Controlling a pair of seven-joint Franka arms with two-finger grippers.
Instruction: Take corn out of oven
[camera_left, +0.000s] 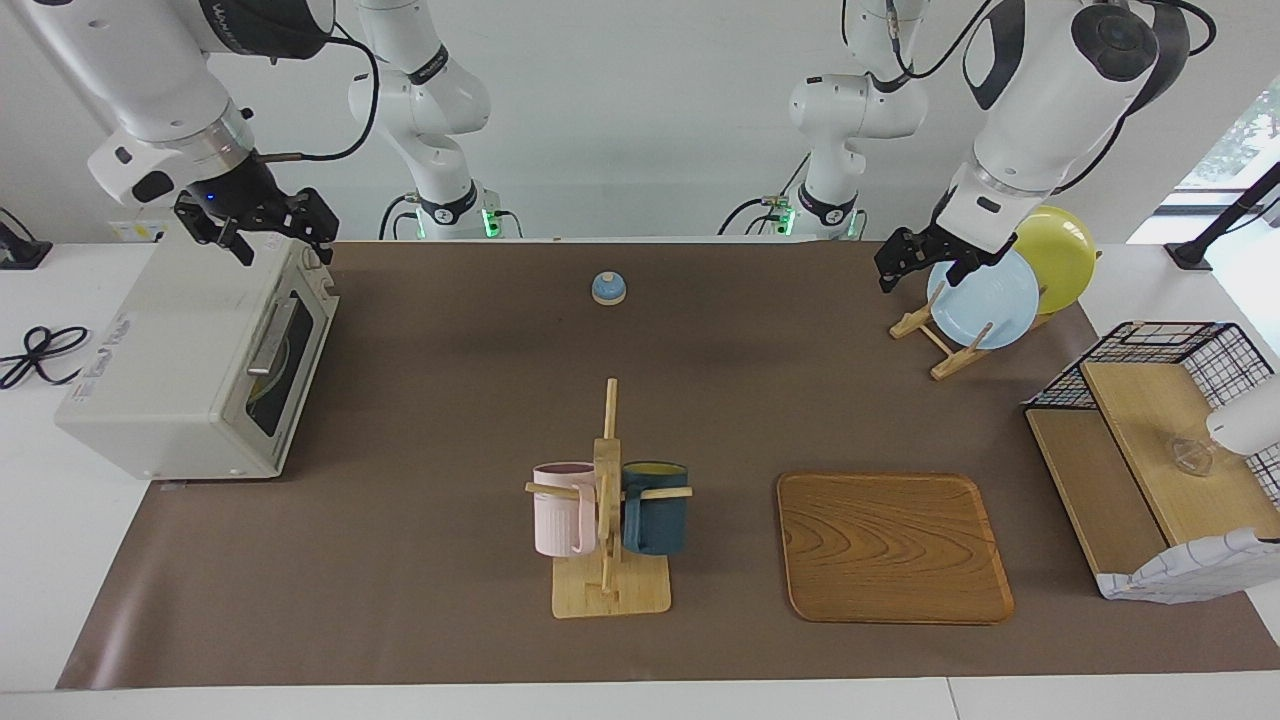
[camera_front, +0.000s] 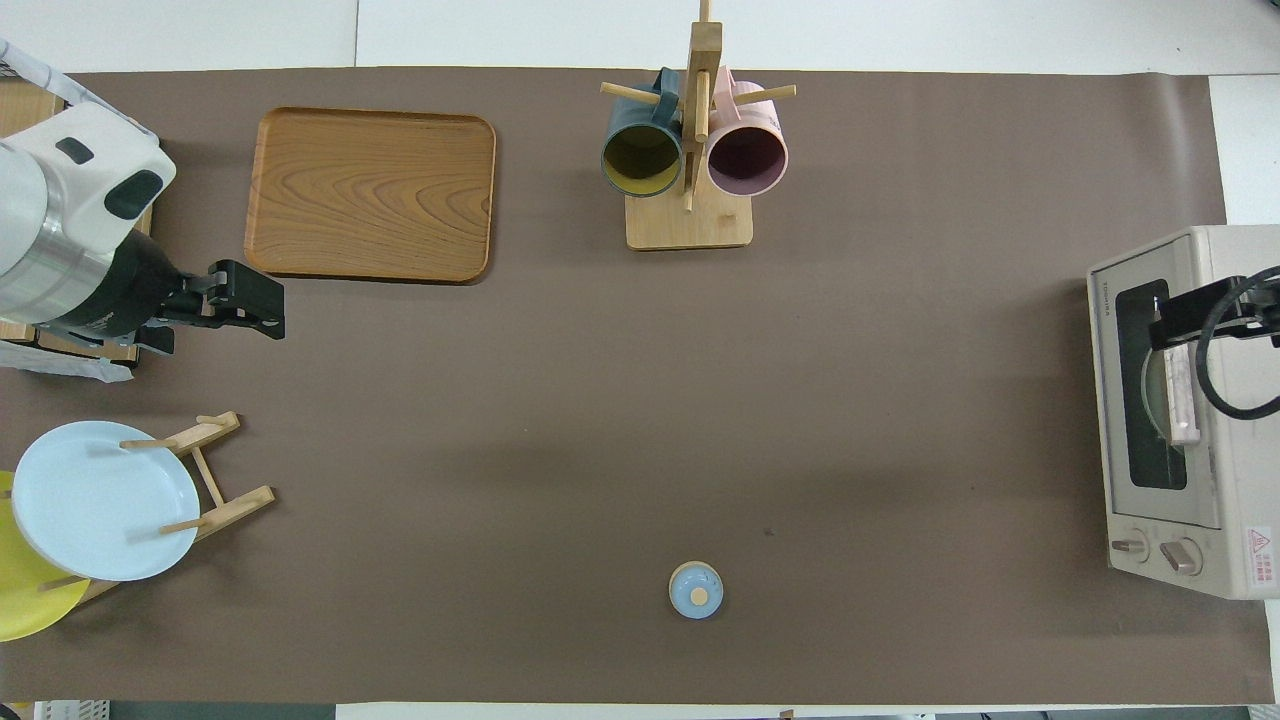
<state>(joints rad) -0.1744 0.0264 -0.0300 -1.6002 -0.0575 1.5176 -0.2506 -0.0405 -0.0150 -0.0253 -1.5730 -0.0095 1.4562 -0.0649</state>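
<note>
The right gripper (camera_left: 268, 238) hangs over the top of the boxy off-white toaster oven (camera_left: 190, 360), near the upper edge of its door; from overhead the gripper (camera_front: 1165, 322) is largely cut off at the picture's edge, and whether its fingers stand wide or narrow cannot be told. The oven sits at the right arm's end of the table, its dark glass drop-down door (camera_left: 283, 362) closed, with the metal bar handle (camera_left: 270, 336) across it. Through the glass only a pale round shape shows; the corn cannot be made out, so its place inside is not visible. The left gripper (camera_left: 925, 262) waits in the air between the tray and the wooden rack holding a light blue plate (camera_left: 982, 300) and a round yellow plate (camera_left: 1062, 250), partly hidden by the arm; its fingers appear parted and empty. A wooden mug tree (camera_left: 608, 520) carries a pink mug (camera_left: 562, 508) and a dark blue mug (camera_left: 655, 508), beside a rectangular wooden tray (camera_left: 892, 546).
</note>
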